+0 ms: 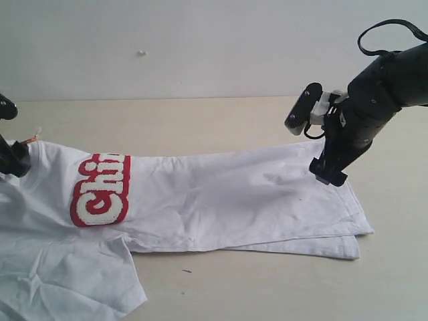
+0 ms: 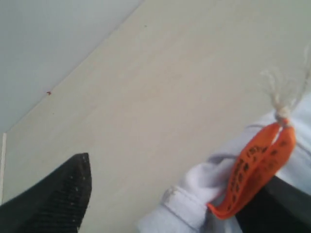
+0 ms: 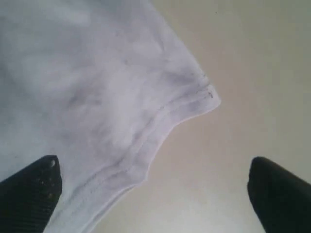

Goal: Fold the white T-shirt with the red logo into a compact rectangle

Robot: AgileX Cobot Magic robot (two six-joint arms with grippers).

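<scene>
Maybe halfway I'd say: shirt (image 1: 221, 200) lies on the table (image 1: 267, 127) with one side folded over, logo (image 1: 100, 190) half hidden, crosswise folds not done, left claw (image 1: 12, 162) and right claw (image 1: 329, 175) both wide open.

Beige table (image 1: 200, 124) under white T-shirt (image 1: 234, 194)

Bright, even light; the white T-shirt (image 3: 87, 73) blurs close up.

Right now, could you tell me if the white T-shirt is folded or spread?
Partly folded: the white T-shirt lies doubled over, cutting off the red logo; two hems show.
</scene>
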